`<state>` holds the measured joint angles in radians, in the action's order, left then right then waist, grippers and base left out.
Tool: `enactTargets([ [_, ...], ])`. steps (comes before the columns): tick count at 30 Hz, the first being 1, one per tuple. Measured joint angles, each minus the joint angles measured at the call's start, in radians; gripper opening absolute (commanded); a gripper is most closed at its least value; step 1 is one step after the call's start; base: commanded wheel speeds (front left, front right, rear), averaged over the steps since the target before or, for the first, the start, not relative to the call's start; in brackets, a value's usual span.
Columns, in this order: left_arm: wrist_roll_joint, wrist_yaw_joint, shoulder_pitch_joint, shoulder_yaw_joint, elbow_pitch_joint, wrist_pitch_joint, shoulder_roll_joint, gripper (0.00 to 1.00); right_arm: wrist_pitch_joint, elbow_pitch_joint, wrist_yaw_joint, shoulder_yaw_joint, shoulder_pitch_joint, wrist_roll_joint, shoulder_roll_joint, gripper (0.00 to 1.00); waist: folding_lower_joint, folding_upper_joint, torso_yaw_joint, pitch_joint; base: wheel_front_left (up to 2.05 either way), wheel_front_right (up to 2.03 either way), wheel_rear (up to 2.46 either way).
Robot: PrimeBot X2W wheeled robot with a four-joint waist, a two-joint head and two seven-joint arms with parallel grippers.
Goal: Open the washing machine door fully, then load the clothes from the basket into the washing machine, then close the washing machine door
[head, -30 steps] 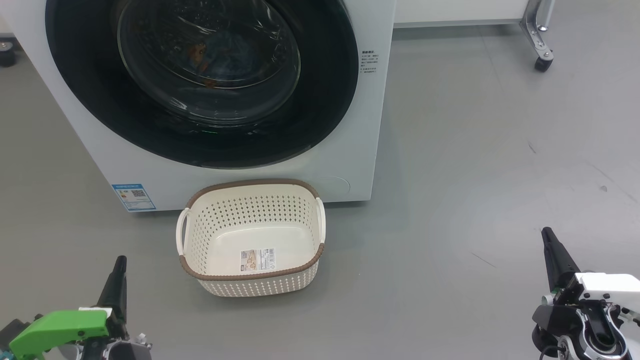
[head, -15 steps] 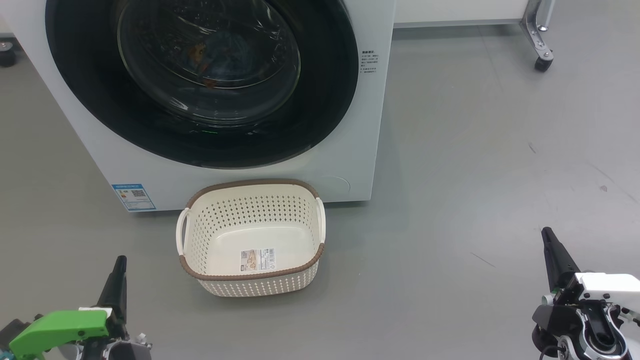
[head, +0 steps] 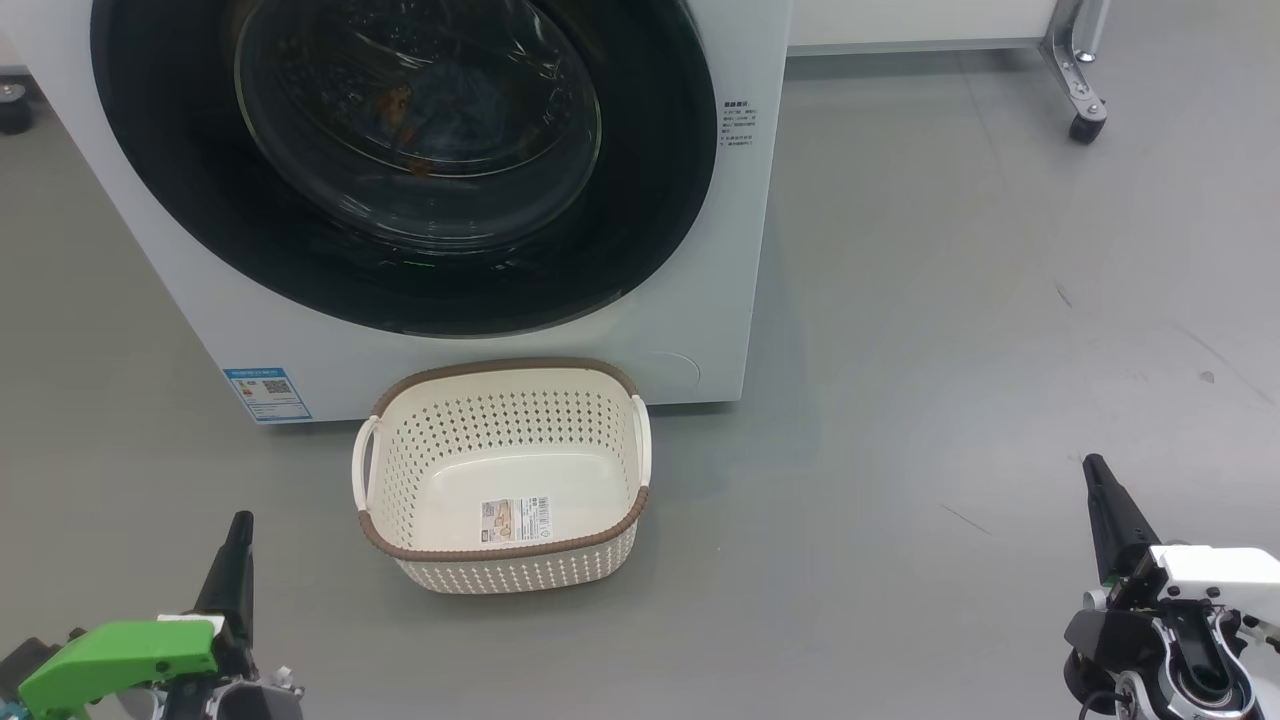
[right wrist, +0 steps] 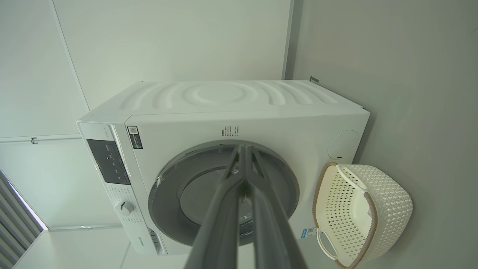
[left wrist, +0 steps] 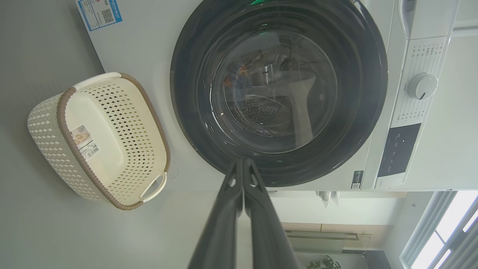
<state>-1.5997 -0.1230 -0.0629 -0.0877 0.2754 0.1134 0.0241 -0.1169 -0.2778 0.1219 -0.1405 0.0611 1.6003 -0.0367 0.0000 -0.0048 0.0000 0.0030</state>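
The washing machine door (head: 415, 110) is shut on the washing machine (head: 740, 250), with the clothes (head: 398, 100) visible behind its glass. The basket (head: 510, 575) stands empty on the floor at the machine's front. The left gripper (head: 240, 522) and right gripper (head: 1094, 465) are pressed together, empty. All steps are judged done.

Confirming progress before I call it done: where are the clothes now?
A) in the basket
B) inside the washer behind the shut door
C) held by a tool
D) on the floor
B: the clothes show through the glass of the shut washing machine door, and the basket holds just its label.
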Motion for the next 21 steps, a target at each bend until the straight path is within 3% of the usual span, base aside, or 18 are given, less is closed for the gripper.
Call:
enactTargets([
  [21, 0.000, 0.000, 0.000, 0.000, 0.000, 0.000, 0.000, 0.00, 0.000, 0.000, 0.000, 0.000, 0.000, 0.000, 0.000, 0.00, 0.0000, 0.0000, 0.000, 0.000, 0.00, 0.00, 0.00],
])
